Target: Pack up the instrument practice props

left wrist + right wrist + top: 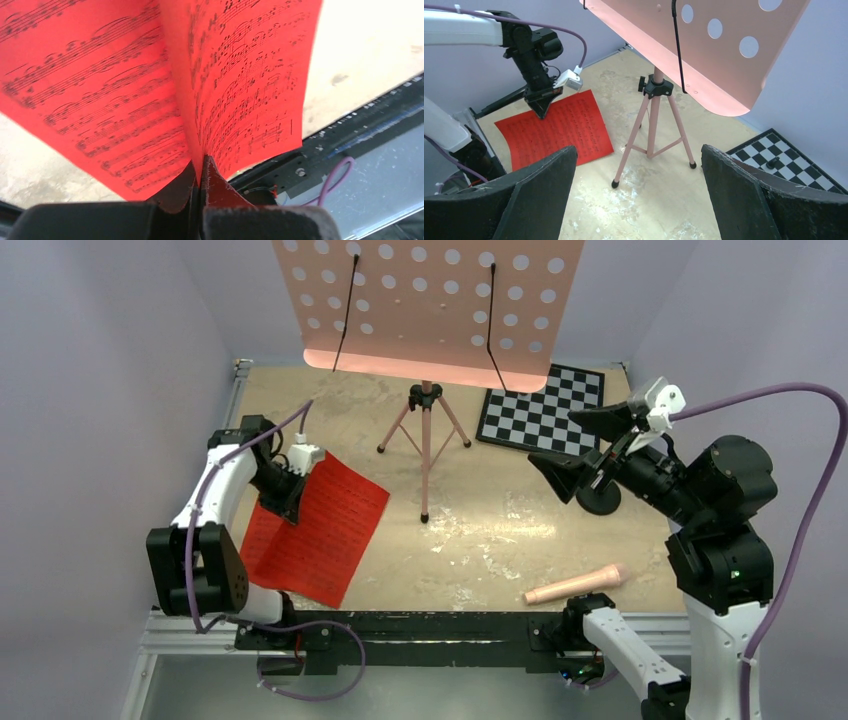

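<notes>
The left claw (284,498) is squeezed tight on the red sheet-music pages (318,532). It pinches them at their left edge. In the left wrist view, the two fingers (220,187) press together. One red page bends away to the left of them and one to the right. The pages are on the left side of the tabletop (480,530), close to the left arm.

The right claw (560,442) is wide open and holds nothing. It is up in the air over the right side of the tabletop.

The pink music stand (425,445) stands on its three legs in the middle, near the back. Its big tray with round holes (430,305) is up high.

A black-and-white chessboard (545,405) lies flat at the back right, just beside the stand. A small black piece (772,162) stands on it.

A black round base (603,503) sits on the tabletop just under the right claw. I cannot see all of it.

A pale pink stick (575,585), shaped like a microphone, lies flat near the front edge on the right.
</notes>
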Robot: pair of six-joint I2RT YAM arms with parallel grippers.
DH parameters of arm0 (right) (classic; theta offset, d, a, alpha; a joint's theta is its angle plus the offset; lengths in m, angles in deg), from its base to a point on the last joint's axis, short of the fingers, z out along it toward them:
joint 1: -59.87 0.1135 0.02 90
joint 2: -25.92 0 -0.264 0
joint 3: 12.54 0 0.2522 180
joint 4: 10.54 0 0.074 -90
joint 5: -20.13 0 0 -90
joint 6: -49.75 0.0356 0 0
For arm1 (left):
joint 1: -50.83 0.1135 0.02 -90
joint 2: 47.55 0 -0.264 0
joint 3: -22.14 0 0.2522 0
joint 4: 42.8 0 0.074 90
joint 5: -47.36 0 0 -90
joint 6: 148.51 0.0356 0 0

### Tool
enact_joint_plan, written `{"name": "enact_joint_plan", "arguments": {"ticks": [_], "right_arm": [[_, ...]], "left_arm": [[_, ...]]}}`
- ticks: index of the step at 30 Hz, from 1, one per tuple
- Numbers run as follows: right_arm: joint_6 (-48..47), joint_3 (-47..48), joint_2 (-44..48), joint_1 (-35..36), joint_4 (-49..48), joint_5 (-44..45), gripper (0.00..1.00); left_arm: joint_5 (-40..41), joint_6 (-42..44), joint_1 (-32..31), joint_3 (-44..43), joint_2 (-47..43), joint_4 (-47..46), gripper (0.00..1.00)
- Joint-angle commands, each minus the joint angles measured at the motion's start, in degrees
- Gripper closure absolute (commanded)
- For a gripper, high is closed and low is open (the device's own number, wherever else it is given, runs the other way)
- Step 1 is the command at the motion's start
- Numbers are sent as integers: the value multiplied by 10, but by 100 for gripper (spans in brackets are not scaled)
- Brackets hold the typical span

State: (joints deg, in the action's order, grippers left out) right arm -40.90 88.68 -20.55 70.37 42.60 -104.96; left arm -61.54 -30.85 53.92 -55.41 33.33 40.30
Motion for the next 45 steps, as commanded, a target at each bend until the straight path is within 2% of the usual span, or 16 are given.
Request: {"name": "enact_joint_plan", "arguments": {"ticks": [1, 6, 12, 22, 31, 32, 35, 38, 43, 45], "right_arm": [[2, -3, 1, 2, -36, 7, 1], [2, 6, -10, 2, -42, 8, 1], [-7, 25, -21, 2, -38, 18, 1], [-8, 36, -32, 2, -41, 18, 1], [-4, 18, -20, 2, -41, 14, 1], [-3, 18, -19, 3, -41, 14, 1], [0, 18, -18, 2, -41, 13, 1], [2, 19, -19, 2, -42, 11, 1], [25, 13, -20, 2, -49, 7, 1], [32, 8, -20, 2, -49, 11, 1]], "left_arm": [[67, 12, 46, 7, 38, -52, 100], [79, -5, 97, -7, 101, -82, 100], [96, -23, 120, -7, 137, -117, 100], [126, -21, 176, -1, 161, -140, 100], [141, -17, 179, 26, 161, -153, 100], [148, -18, 179, 31, 160, -156, 98], [175, -30, 181, 40, 152, -158, 78], [186, -35, 184, 41, 124, -154, 64], [164, -51, 184, 18, 58, -121, 7], [159, -55, 184, 0, 39, -100, 1]]}}
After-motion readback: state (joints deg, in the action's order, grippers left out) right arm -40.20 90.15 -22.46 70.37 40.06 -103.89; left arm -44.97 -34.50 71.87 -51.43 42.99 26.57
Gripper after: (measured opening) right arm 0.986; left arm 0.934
